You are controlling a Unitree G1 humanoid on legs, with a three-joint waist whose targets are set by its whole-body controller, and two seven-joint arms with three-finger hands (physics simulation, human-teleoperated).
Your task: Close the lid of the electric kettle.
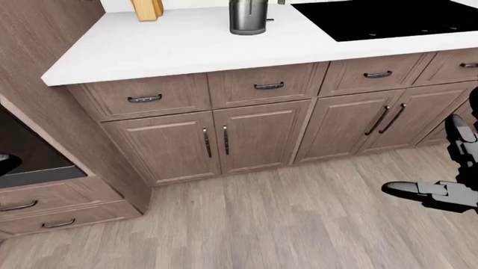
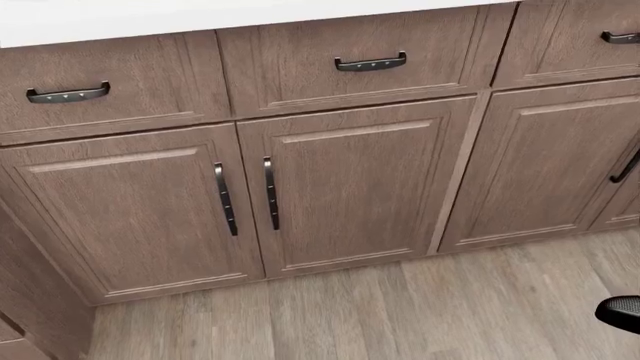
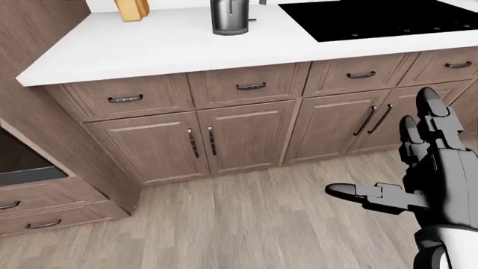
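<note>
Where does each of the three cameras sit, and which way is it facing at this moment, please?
Head view: on the head, pitched down at the cabinet doors and floor; only a dark tip of the robot shows, bottom right.
Left-eye view: on the head, wider, taking in the white counter, electric kettle and black cooktop; right hand at right edge.
Right-eye view: nearly the same; right hand large, fingers spread.
All share the paired door handles.
</note>
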